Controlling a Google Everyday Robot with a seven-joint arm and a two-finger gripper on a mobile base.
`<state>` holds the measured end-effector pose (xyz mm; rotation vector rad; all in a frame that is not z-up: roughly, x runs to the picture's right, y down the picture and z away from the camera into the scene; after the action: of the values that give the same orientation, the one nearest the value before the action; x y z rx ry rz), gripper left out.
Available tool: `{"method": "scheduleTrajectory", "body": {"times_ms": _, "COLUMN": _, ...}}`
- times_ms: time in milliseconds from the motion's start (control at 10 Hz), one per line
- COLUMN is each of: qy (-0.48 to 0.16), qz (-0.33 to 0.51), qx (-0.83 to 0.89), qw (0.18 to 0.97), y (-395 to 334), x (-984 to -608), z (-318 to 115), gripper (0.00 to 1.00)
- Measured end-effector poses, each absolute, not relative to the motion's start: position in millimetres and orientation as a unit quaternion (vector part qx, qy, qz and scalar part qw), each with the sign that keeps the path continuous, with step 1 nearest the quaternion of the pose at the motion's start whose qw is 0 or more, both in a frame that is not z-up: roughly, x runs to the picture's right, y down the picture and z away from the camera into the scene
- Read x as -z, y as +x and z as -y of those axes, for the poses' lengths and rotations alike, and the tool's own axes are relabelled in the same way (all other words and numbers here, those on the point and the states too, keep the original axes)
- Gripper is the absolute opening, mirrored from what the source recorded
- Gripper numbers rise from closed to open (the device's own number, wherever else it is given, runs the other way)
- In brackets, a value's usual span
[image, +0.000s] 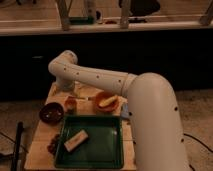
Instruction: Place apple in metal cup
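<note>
Green tray (100, 150) nearest, then on the table (36, 152) I see the apple (71, 102) at the mouth of the metal cup (71, 109), gripper (70, 94) just above it, grip state can't tell; apple's probably light, firm, slick, so pinch across its middle.

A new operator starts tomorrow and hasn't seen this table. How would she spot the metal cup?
Start at the green tray; behind its back-left corner, between the dark brown bowl and orange bowl, stands the metal cup. It is far smaller than both, dark, with the gripper just above it.
</note>
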<state>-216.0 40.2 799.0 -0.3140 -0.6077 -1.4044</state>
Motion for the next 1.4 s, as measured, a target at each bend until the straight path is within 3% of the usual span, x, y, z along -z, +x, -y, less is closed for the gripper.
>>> {"method": "scheduleTrajectory", "body": {"times_ms": 1400, "qy": -0.142, "qz": 0.281, "qx": 0.627, "qw": 0.713, "y": -214.7, "x": -804.4, "z": -34.3, "gripper": 0.8}}
